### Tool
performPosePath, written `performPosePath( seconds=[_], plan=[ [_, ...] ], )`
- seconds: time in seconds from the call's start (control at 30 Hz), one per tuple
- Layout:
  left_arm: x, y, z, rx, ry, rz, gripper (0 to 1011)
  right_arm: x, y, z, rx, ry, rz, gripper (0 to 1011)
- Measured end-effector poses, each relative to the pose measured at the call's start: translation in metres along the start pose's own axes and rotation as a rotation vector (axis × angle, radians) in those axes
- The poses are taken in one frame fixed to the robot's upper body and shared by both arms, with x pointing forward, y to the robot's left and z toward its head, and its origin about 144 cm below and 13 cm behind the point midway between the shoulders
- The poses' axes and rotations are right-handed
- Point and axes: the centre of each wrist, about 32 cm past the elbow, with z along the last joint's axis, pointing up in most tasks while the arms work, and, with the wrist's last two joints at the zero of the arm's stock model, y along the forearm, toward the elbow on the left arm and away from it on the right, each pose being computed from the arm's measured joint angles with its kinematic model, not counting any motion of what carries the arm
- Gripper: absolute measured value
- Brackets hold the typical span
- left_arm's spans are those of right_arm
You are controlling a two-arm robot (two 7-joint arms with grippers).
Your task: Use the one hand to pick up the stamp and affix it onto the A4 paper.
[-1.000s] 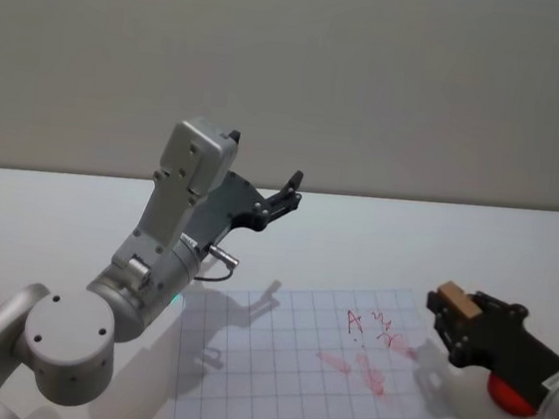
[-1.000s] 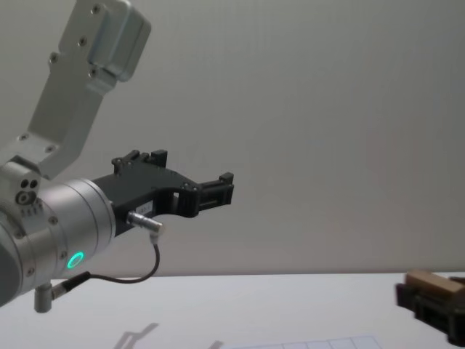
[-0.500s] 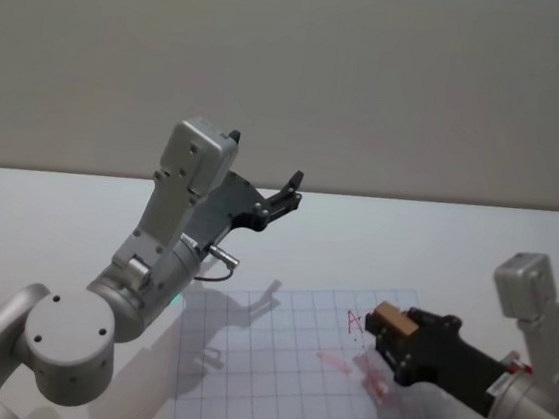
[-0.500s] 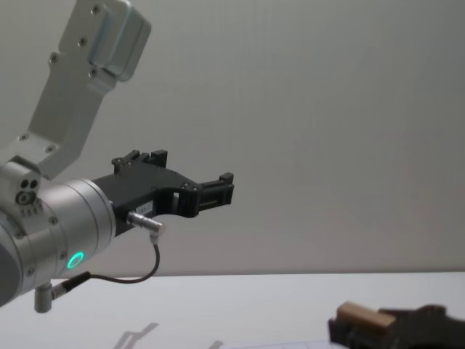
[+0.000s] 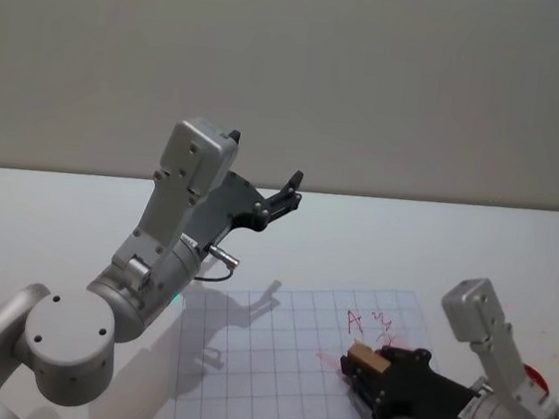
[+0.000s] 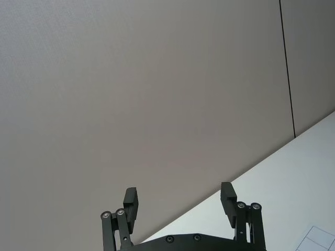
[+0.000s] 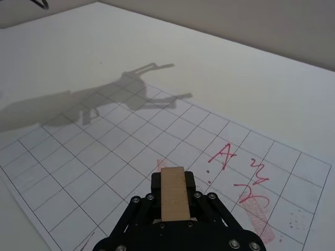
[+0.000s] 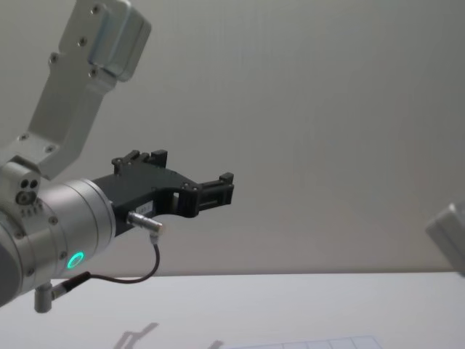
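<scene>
The A4 paper [image 5: 274, 359] lies flat on the table, a white sheet with a thin grid [image 7: 104, 157] and red marks [image 7: 246, 183] on its right part. My right gripper [image 5: 361, 366] is low over the sheet beside the red marks, shut on the stamp [image 5: 368, 358], a small wooden block [image 7: 172, 193] held between its black jaws. My left gripper [image 5: 289, 193] stays raised and open, well above the table at the left [image 8: 221, 190], with nothing between its fingers [image 6: 131, 201].
A red round object [image 5: 533, 381] lies on the table at the right, behind my right arm. The pale tabletop [image 5: 375, 250] runs back to a plain wall. Shadows of the left arm fall across the paper's left part [image 7: 104, 99].
My right gripper has carried the stamp leftward from over the paper's right edge and down onto the paper, dropping below the chest view. The left arm has not moved.
</scene>
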Motion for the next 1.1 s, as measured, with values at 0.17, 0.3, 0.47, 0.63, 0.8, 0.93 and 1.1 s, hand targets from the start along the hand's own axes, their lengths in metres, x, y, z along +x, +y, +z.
performPosePath(
  seconds=[0.17, 0.3, 0.47, 0.63, 0.8, 0.93, 1.1],
  plan=[
    [0.000, 0.000, 0.000, 0.000, 0.000, 0.000, 1001, -0.001, 0.002, -0.005, -0.027, 0.004, 0.006, 219],
    [0.000, 0.000, 0.000, 0.000, 0.000, 0.000, 1001, -0.001, 0.002, -0.007, -0.035, 0.005, 0.007, 219],
    [0.000, 0.000, 0.000, 0.000, 0.000, 0.000, 1001, -0.001, 0.003, -0.009, -0.044, 0.005, 0.008, 219],
    [0.000, 0.000, 0.000, 0.000, 0.000, 0.000, 1001, -0.002, 0.004, -0.011, -0.052, 0.010, 0.007, 219],
    [0.000, 0.000, 0.000, 0.000, 0.000, 0.000, 1001, -0.003, 0.007, -0.011, -0.040, 0.008, 0.006, 219],
    [0.000, 0.000, 0.000, 0.000, 0.000, 0.000, 1001, -0.004, 0.010, -0.010, -0.012, 0.009, 0.005, 219],
    [0.000, 0.000, 0.000, 0.000, 0.000, 0.000, 1001, -0.004, 0.014, 0.000, 0.060, 0.005, 0.001, 219]
  ],
)
